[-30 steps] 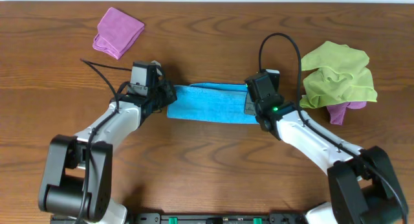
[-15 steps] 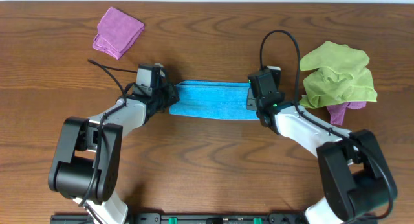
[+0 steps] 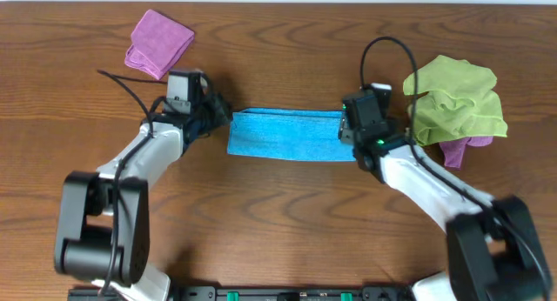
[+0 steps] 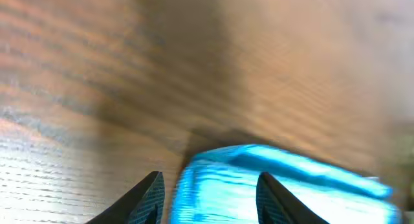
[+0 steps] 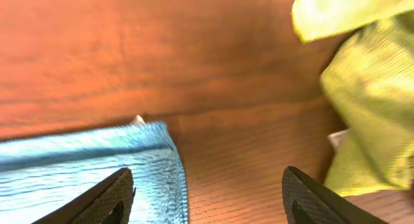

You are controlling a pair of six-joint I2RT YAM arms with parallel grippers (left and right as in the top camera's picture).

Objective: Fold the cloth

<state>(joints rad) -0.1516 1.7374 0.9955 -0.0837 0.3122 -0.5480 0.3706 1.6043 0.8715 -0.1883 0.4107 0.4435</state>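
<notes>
working at mid table (image 3: 278, 231): probably next, pinch both short ends of the blue cloth (image 3: 285, 136), laid flat as a long strip; grip low, then carry one end over the other, edges matched. start with left gripper (image 4: 208, 185) and right gripper (image 5: 207, 185) spread wide, empty, one at each end. mind the green cloth heap (image 3: 457, 99) near the right end, a likely snag. ignore the purple cloth (image 3: 159, 42), well apart, far left.

Matt blue cloth (image 3: 287, 135), wood-grain tbl (image 3: 278, 216)
</notes>
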